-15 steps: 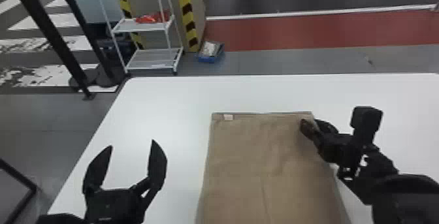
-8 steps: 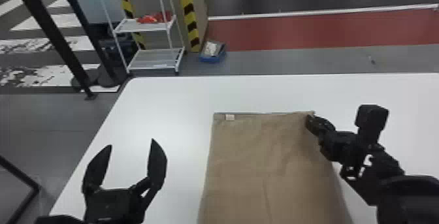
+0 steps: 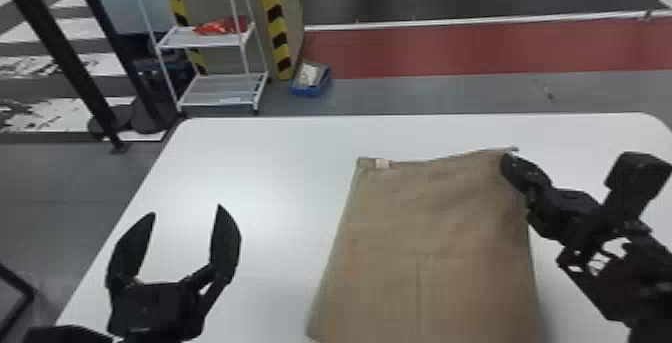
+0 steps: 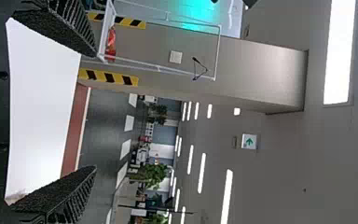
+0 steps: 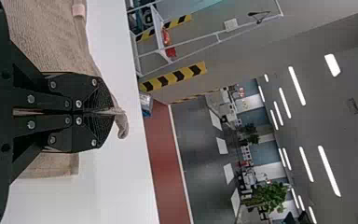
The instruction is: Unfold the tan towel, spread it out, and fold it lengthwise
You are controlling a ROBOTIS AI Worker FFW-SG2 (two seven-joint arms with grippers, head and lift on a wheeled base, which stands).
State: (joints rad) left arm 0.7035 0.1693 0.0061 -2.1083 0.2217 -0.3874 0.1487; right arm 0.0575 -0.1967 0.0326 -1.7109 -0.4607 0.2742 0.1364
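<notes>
My black left gripper [image 3: 187,209] is hovering, fingers apart, over the white table [image 3: 270,182] beside the tan, textured towel [image 3: 425,227]; my black right gripper [image 3: 507,159] is clamping its far right corner, my right wrist view showing a curled tip [image 5: 122,129] protruding.

Tan towel [image 3: 425,217], plain weave, on white tbl [image 3: 260,187] R of ctr, still folded w/ faint crease lines, near end cut off at btm of head view. Sm pale tag [image 3: 383,163] on far edge by far L corner. Far R corner pinched & raised, tip poking out & drooping in R wrist view.
</notes>
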